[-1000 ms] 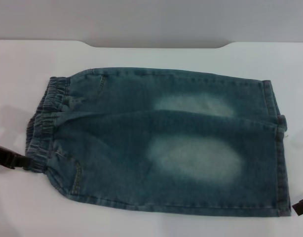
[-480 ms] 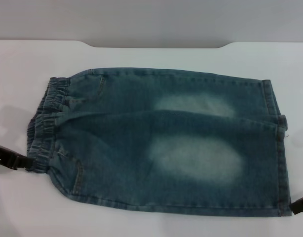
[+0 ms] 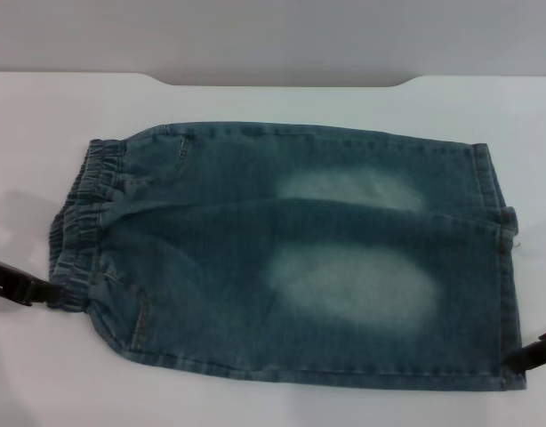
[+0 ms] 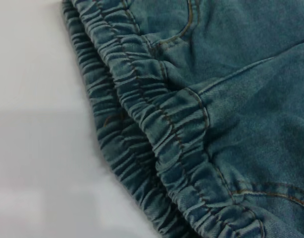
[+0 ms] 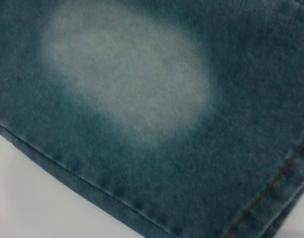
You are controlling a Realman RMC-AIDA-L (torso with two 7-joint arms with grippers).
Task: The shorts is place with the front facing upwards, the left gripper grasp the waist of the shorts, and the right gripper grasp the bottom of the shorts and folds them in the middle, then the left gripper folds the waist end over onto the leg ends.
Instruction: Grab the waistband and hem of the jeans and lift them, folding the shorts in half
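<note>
The denim shorts [image 3: 291,258] lie flat on the white table, front up, with two pale washed patches. The puckered waist [image 3: 77,227] is at the left end and the straight bottom hems [image 3: 504,267] are at the right end. My left gripper [image 3: 24,289] sits low at the near corner of the waist, its tip against the band. The left wrist view shows the gathered waist [image 4: 157,124] close up. My right gripper [image 3: 533,353] is at the near corner of the leg ends, touching the hem. The right wrist view shows a pale patch [image 5: 127,74] and the stitched hem [image 5: 271,198].
The white table [image 3: 255,409] runs beyond the shorts on every side. Its far edge [image 3: 282,82] has a shallow notch, with a grey surface behind it.
The right gripper has edged down and inward to the near hem corner. The left gripper and the shorts have barely moved.
</note>
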